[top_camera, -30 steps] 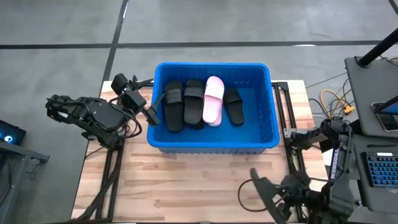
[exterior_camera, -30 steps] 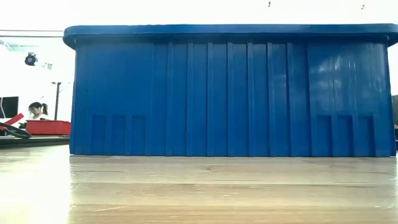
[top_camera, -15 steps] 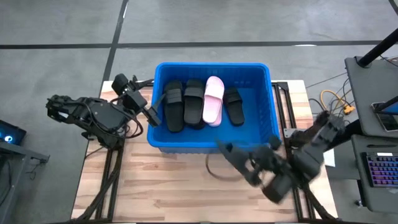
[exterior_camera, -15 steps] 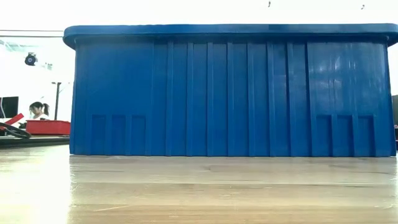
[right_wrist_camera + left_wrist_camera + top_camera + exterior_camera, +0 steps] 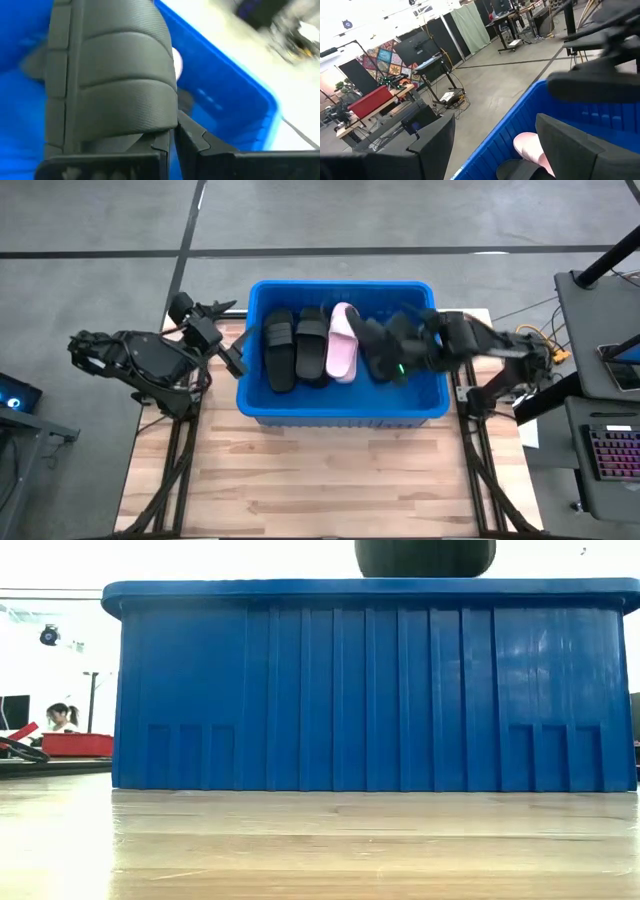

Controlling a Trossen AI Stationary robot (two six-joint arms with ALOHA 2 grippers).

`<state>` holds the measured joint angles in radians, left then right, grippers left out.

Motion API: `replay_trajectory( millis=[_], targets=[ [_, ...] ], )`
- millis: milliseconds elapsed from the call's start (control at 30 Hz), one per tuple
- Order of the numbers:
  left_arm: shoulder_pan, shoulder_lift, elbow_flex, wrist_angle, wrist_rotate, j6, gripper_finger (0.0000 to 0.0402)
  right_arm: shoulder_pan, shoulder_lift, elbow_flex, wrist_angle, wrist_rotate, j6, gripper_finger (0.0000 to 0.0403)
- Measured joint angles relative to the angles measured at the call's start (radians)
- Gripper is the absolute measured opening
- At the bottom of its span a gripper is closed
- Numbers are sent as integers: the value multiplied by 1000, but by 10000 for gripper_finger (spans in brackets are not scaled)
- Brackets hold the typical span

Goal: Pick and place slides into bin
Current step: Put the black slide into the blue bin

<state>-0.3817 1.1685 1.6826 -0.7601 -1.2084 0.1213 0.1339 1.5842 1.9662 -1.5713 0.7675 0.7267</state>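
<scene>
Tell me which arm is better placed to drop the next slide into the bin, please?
The right. Its gripper is over the bin, jaws shut on a black slide that hangs above the slides already inside. The left gripper waits outside the bin's left wall, jaws open, holding nothing.

Over the bin [image 5: 340, 412], we see the right gripper [image 5: 375, 338] smeared by motion blur, covering much of the black slide [image 5: 378, 366] at three o'clock of the pink slide [image 5: 343, 345]; the low view crops the arm at twelve o'clock.
</scene>
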Motion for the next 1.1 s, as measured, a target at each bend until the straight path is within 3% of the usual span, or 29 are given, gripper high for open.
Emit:
replay_trajectory(
  millis=[200,400,1100],
  targets=[
    [0,-32,0,0,-2,74,262,-251,25,-59,0,-92,-125,8],
    [0,-67,0,0,-4,91,262,-402,71,-121,0,-118,-186,8],
    [0,-144,2,26,-7,103,262,-466,296,-209,1,-192,-19,8]
  ],
)
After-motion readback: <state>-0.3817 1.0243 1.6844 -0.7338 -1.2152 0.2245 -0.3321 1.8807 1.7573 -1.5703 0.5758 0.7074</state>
